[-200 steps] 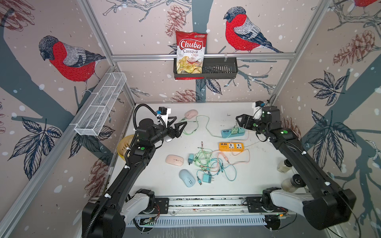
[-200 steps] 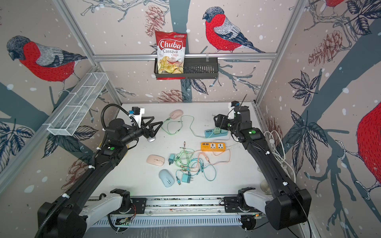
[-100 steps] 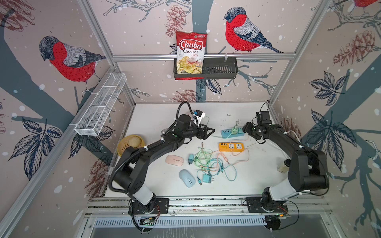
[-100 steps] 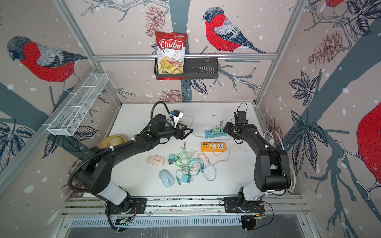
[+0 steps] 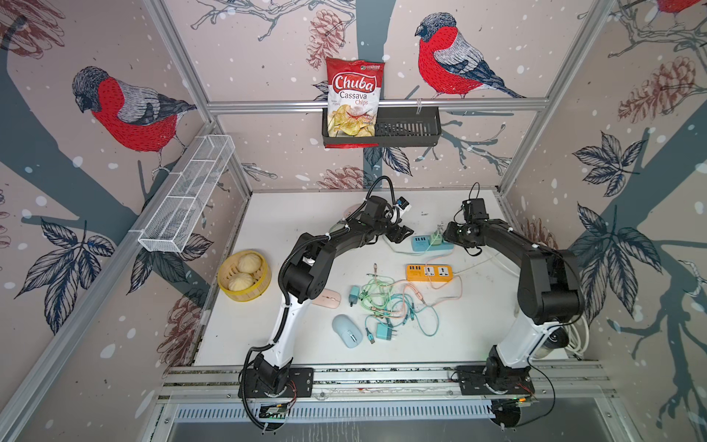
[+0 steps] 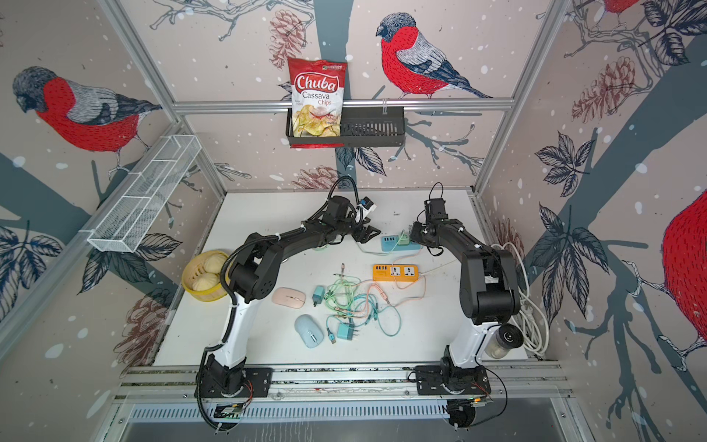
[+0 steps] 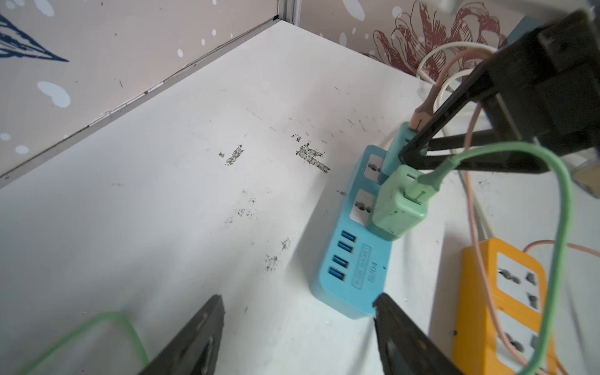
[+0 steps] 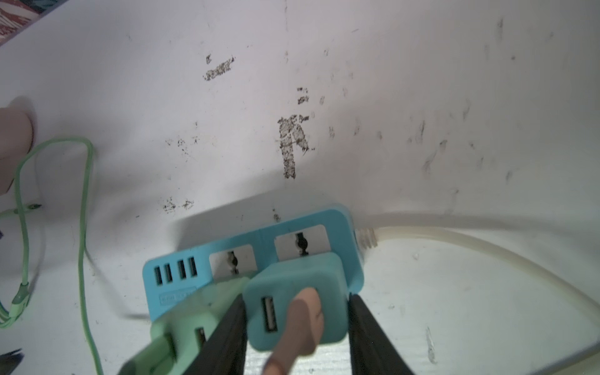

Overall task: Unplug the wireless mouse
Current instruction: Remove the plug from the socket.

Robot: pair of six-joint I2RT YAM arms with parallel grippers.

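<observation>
The wireless mouse [image 8: 14, 146], a pink one, lies on the table [image 8: 422, 97] off the USB end of the blue power strip [image 8: 181, 276], well apart from it. Its green cable [image 8: 85, 194] seems to run to the green adapter [image 7: 396, 207], which stands in the strip's socket next to the USB ports; we cannot follow the cable the whole way. In the socket beside it, farther from the ports, stands a teal adapter [image 8: 292, 276] with a pink plug [image 8: 303, 311].

The right end effector [image 8: 297, 298] straddles this teal adapter, one finger along each side. We cannot tell whether they press it. In our judgement the mouse's adapter is therefore one socket toward the ports from this end effector.

The left end effector [image 7: 298, 298] is spread and empty at the strip's USB end. The strip's long axis runs from there toward the right one.
</observation>
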